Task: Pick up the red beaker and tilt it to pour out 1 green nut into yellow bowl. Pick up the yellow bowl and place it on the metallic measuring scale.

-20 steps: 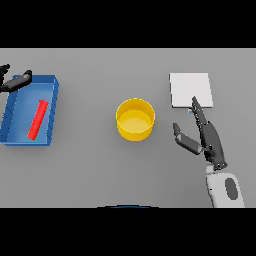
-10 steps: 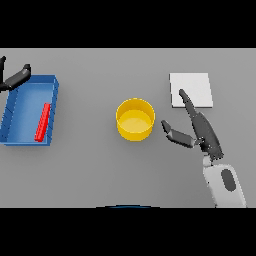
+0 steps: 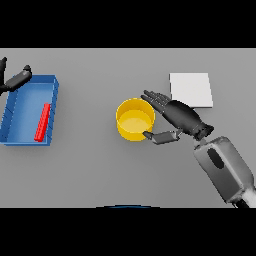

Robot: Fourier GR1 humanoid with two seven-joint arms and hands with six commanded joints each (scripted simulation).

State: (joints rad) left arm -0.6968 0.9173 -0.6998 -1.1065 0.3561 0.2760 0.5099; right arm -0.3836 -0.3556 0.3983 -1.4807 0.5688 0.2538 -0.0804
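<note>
Grey tabletop (image 3: pixel 100 170) fills the view, and nearest the robot the right arm comes in from about four o'clock, its dark right hand (image 3: pixel 181 118) lying just right of centre. That hand's fingers are stretched out and relaxed rather than curled, reaching along the far-right side of the yellow bowl (image 3: pixel 135 120), while the thumb comes round at the near-right side of the rim; the bowl sits between thumb and fingers but nothing is closed on it. The bowl stands upright at the centre of the table, and I can make out no green nut inside it. Judging from this, the step in hand is taking hold of the bowl. To do it well, the hand should settle a little lower so the wall lies well between thumb and fingers, then close evenly, so the bowl is not nudged towards nine o'clock or tipped. Lift straight up before swinging. Beyond the hand, at about one o'clock, a flat pale square (image 3: pixel 191 89) lies on the table near the bowl; it is probably the measuring scale, so the carry is short and the bowl should come down level on its middle. At nine o'clock a blue tray (image 3: pixel 54 111) holds a thin red object (image 3: pixel 42 122), lying flat, presumably the red beaker. At the far-left edge, about ten o'clock, the left hand (image 3: pixel 15 80) shows just beyond the tray, fingers loosely extended and holding nothing.
</note>
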